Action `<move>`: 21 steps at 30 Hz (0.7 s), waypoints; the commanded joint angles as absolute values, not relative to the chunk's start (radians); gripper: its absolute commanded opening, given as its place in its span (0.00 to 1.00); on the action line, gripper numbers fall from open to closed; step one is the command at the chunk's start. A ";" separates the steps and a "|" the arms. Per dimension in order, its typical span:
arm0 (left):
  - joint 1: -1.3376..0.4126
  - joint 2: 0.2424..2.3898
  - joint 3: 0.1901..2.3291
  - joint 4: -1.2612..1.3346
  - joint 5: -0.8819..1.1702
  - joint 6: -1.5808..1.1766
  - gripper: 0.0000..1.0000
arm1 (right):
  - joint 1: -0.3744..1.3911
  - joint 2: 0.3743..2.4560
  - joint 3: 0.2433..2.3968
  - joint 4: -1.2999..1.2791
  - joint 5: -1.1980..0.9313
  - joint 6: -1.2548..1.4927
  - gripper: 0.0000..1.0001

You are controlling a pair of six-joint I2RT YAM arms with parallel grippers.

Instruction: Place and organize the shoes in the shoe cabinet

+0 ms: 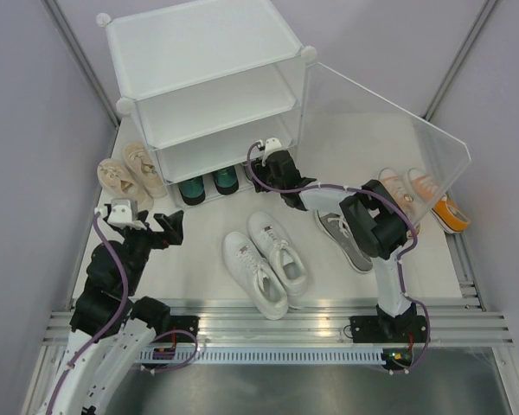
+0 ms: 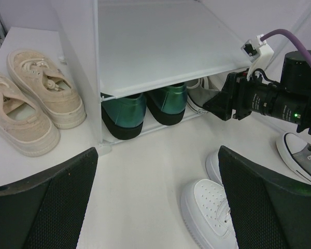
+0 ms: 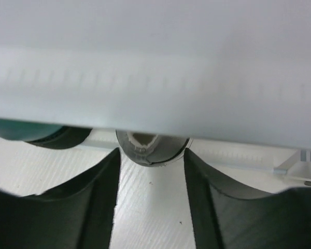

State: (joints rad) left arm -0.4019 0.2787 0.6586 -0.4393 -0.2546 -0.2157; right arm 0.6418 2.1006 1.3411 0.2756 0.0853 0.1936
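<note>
The white shoe cabinet (image 1: 199, 52) stands at the back. Two dark green shoes (image 1: 209, 183) sit in its bottom tier. My right gripper (image 1: 261, 162) reaches to that tier, open, with the heel of a grey shoe (image 3: 151, 147) just beyond its tips (image 3: 151, 153). The other grey shoe (image 1: 344, 238) lies on the table under the right arm. The white pair (image 1: 268, 261) lies in the middle, the beige pair (image 1: 128, 171) left of the cabinet, the orange pair (image 1: 432, 199) at the right. My left gripper (image 1: 169, 230) is open and empty above the table.
The cabinet's clear door panel (image 1: 398, 112) hangs open to the right, above the orange pair. In the left wrist view the right gripper (image 2: 220, 104) is at the tier's opening, next to the green shoes (image 2: 145, 106). The two upper tiers hold nothing.
</note>
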 commanded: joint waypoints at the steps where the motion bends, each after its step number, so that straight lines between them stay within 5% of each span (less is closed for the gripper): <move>1: -0.408 0.291 0.655 -0.407 -0.238 -0.181 1.00 | 0.630 2.103 1.384 0.337 0.098 0.178 0.60; 6: -0.408 0.298 0.655 -0.407 -0.238 -0.181 1.00 | 0.629 2.072 1.298 0.414 0.117 0.187 0.74; 21: -0.408 0.316 0.655 -0.407 -0.239 -0.176 1.00 | 0.647 2.094 1.278 0.503 0.075 0.196 0.77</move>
State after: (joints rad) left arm -0.4019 0.3035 0.6586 -0.4389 -0.2523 -0.2157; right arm 0.6365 2.1025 1.2720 0.4290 0.1009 0.1894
